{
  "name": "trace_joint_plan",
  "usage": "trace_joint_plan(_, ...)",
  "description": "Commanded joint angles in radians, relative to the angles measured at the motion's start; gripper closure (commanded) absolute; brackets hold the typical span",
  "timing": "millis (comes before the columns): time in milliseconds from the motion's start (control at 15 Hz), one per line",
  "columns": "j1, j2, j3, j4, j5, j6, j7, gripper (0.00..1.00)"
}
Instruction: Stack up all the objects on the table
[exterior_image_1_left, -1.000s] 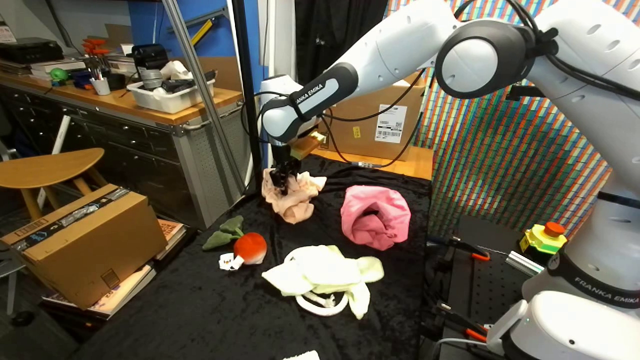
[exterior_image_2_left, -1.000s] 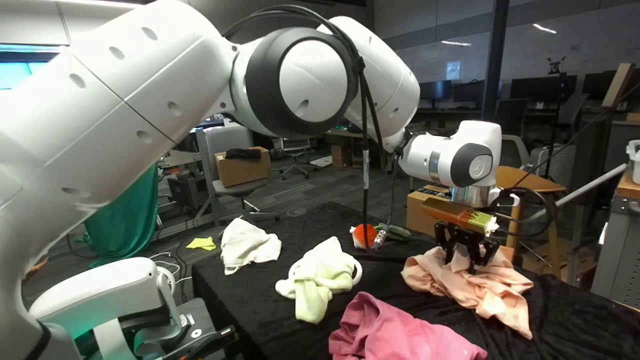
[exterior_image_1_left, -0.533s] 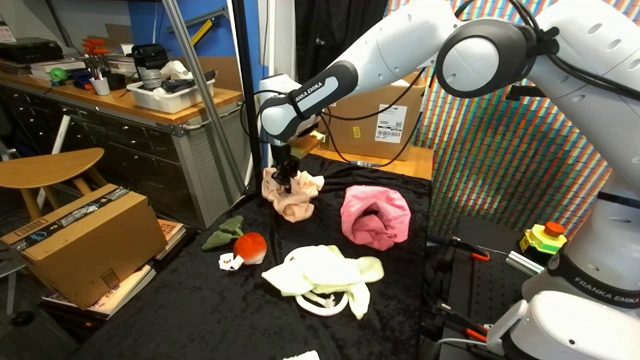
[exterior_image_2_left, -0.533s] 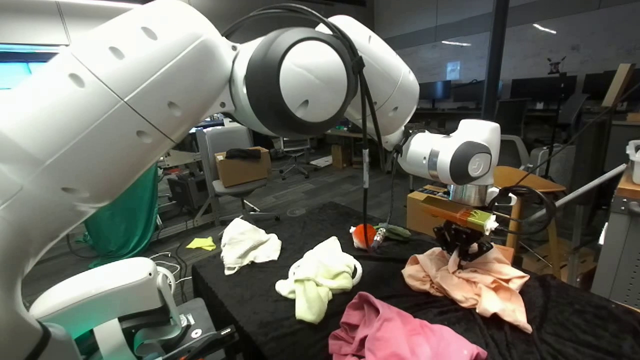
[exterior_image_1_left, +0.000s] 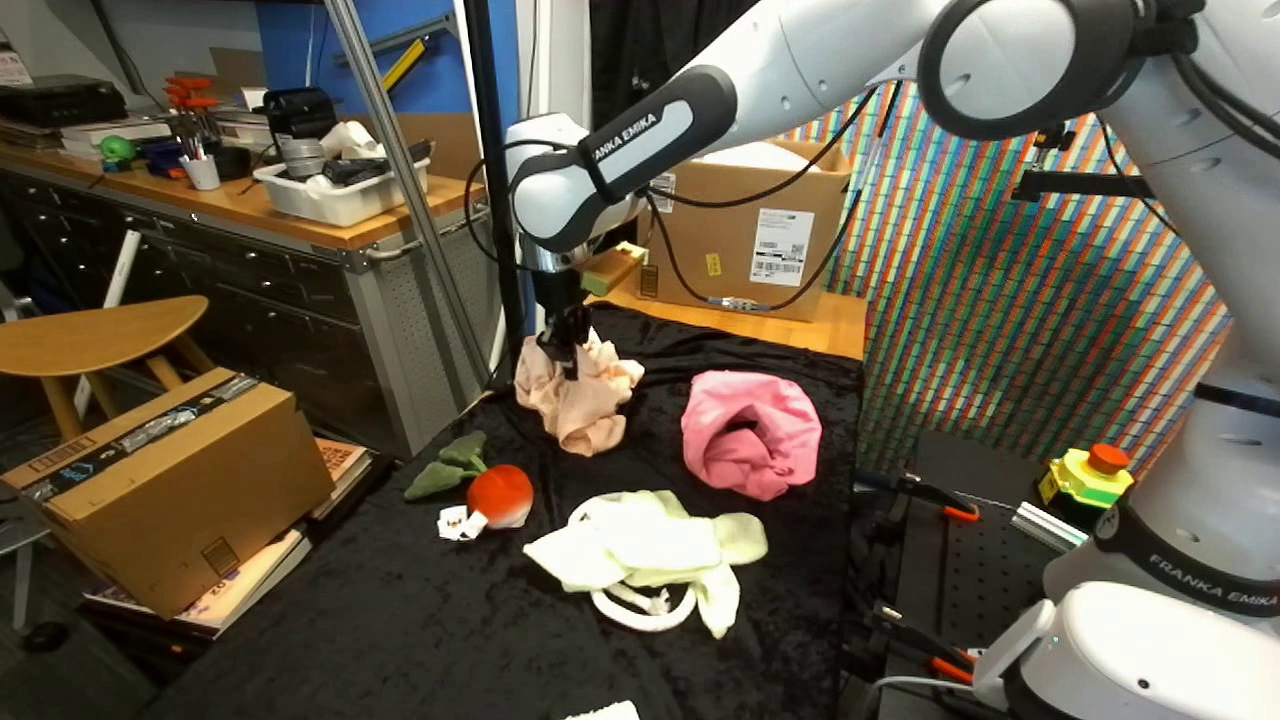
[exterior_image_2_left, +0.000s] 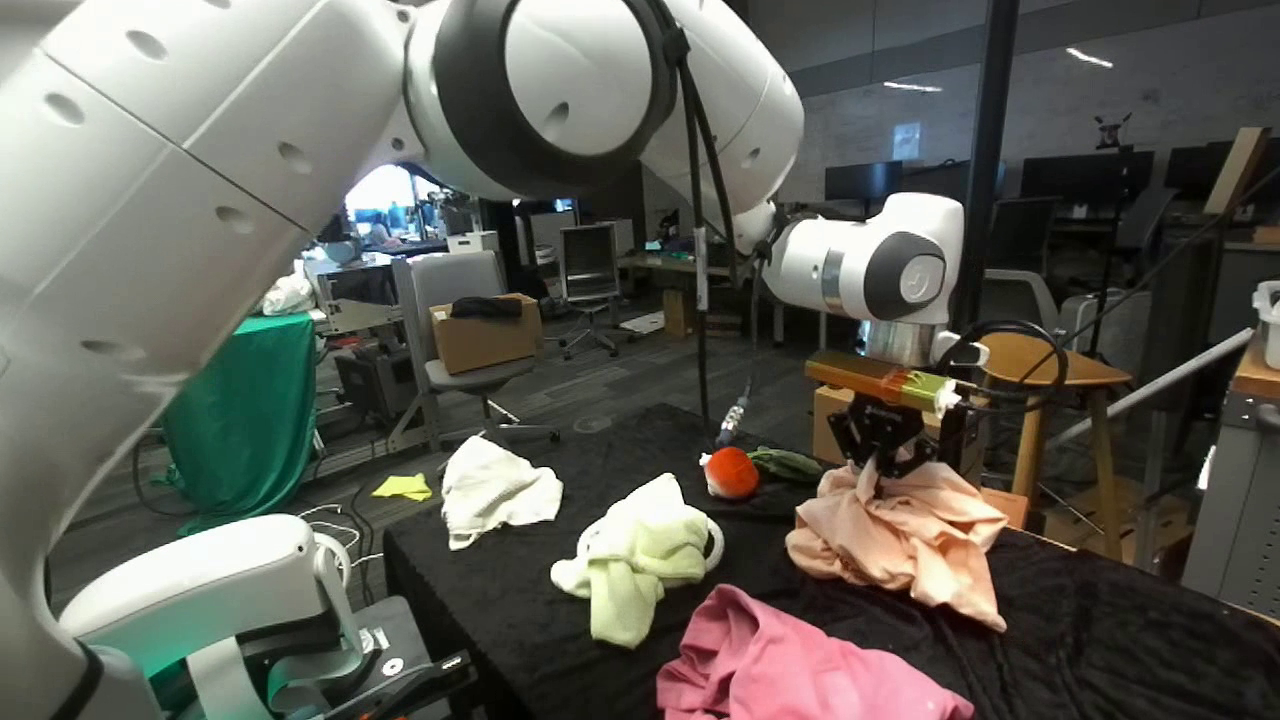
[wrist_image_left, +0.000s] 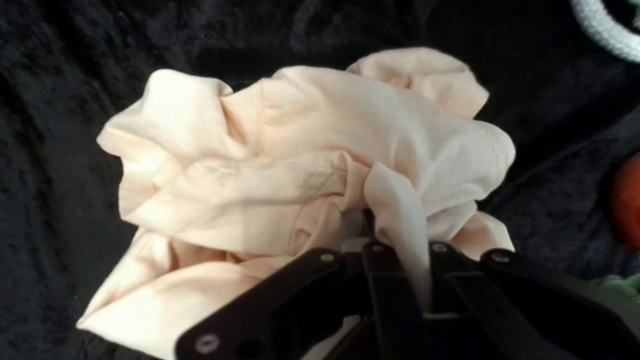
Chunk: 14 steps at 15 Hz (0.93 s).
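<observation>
On black-draped table (exterior_image_1_left: 380, 620), peach cloth (exterior_image_1_left: 585, 410) bunched beneath pincer (exterior_image_2_left: 880, 474) in both exterior views; pincer narrow, clamped on raised fold of it, fold also plain in wrist view. Lowest folds touch table. Pink cloth (exterior_image_1_left: 755, 462) lies near, apart, hollow at middle. Pale yellow-green cloth (exterior_image_1_left: 650, 540) draped over white cord ring (exterior_image_1_left: 645, 621), part of ring showing from under it. Red toy (exterior_image_1_left: 500, 495) lies apart from cloths, green leaves (exterior_image_1_left: 436, 480) beside it. White cloth (exterior_image_2_left: 500, 495) rumpled near table edge.
</observation>
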Motion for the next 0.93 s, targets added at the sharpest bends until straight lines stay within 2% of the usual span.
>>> trace_joint_plan(0,0.001,-0.222,0.031,-0.242,0.015,0.005,-0.063,0.96)
trace_joint_plan(467,0.029,-0.556,0.091,-0.584,0.032,0.033,-0.154,0.96)
trace_joint_plan(867,0.110,-0.846,0.145,-0.850,0.105,0.062,-0.242,0.96)
